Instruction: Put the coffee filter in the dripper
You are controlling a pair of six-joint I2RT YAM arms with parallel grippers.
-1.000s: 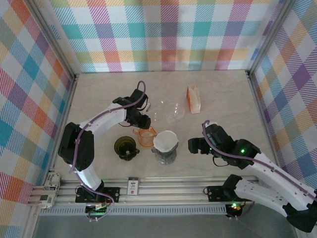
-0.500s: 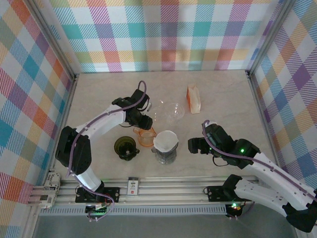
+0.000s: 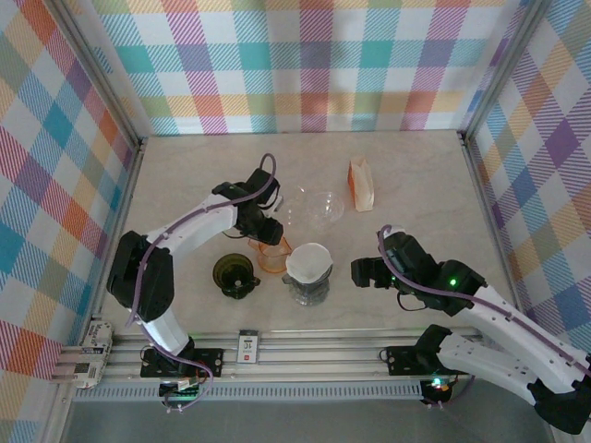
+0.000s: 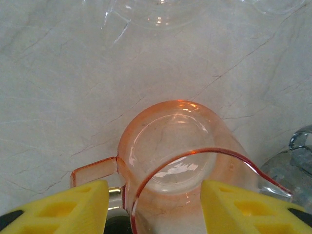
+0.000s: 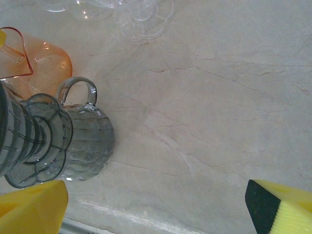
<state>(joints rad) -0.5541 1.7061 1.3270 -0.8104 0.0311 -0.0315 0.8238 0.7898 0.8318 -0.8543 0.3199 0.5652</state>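
The left arm [image 3: 185, 226] stretched forward with its elbow bent, and the left end effector [image 3: 262, 228] pointed downward, its yellow fingers [image 4: 53, 207] held well apart. The right arm [image 3: 489, 309] sat folded low; the right end effector [image 3: 361, 271] faced left, its fingers [image 5: 278, 212] seemingly spread wide.

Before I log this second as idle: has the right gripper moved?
No. In the top view the right gripper keeps the same gap to the right of the grey dripper, itself unmoved.
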